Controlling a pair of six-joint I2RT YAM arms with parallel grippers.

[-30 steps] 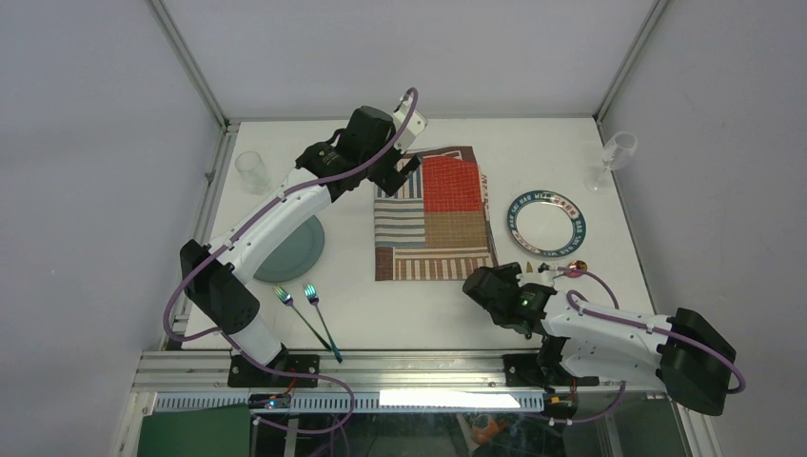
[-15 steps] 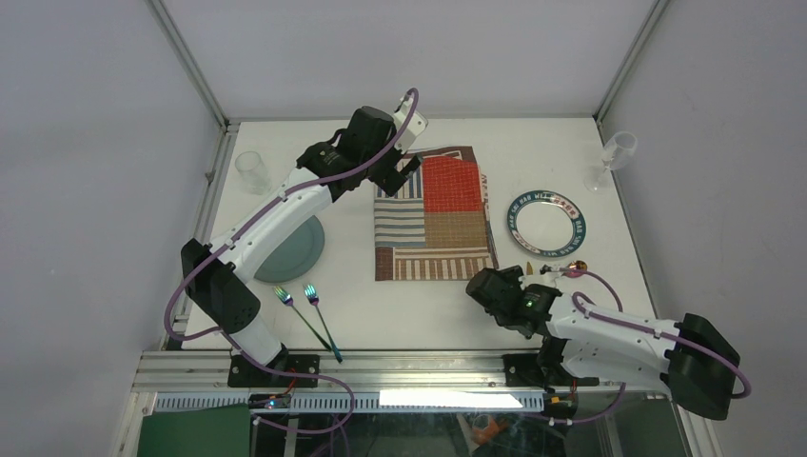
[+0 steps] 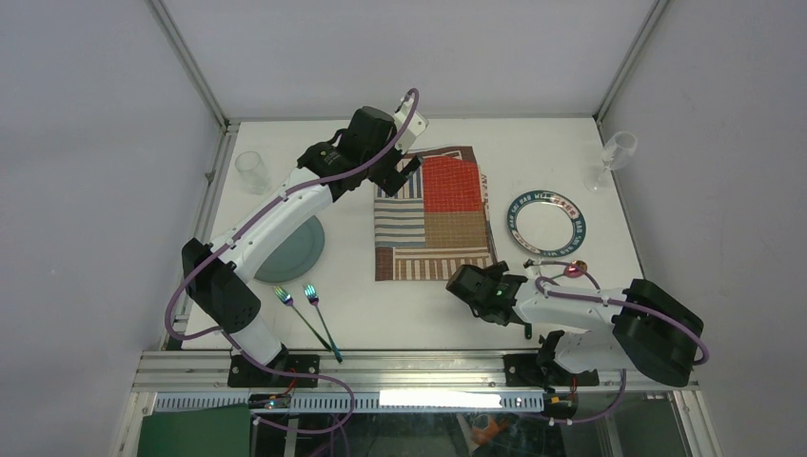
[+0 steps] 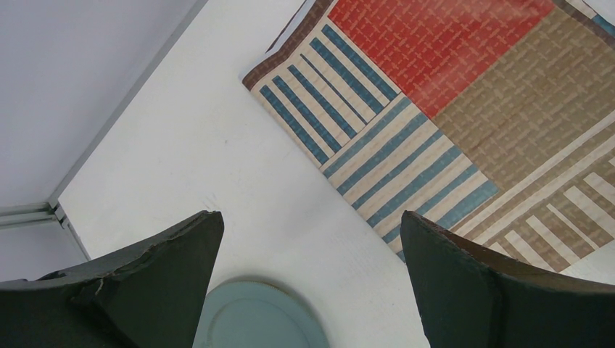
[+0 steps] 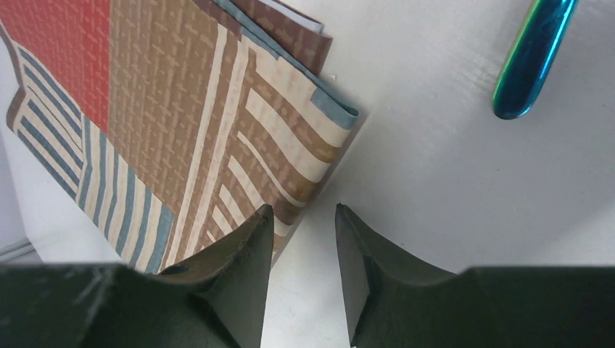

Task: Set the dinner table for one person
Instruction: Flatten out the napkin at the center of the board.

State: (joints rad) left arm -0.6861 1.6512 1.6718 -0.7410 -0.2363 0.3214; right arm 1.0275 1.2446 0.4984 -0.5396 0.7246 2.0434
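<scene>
Task's thing: the large matte white dinner table with aluminium frame rails lies under everything. The striped red, blue and tan woven placemat lies at its middle.
Left gripper: the left gripper hovers over the placemat's far-left corner, fingers spread wide with nothing between them.
Right gripper: the right gripper sits low at the placemat's near-right corner. Its fingers are a narrow gap apart, with the placemat's edge and bare tabletop in the gap.
Risk, layers: that corner shows stacked folded layers, so a pinch would likely catch only some and leave the mat skewed or bunched.
Risk, slip: thin cloth lying flat on a smooth top may slide off the fingertips rather than lift.
Risk, cutlery: the iridescent teal metal handle just right of that corner could be knocked by a sweep of the arm.
Containers: the round grey-blue plate left of the placemat and the round silver plate with blue patterned rim right of it hold nothing. The clear tumbler far left and the clear stemmed glass far right look empty.
Forks: two iridescent forks lie near-left of the placemat.
</scene>
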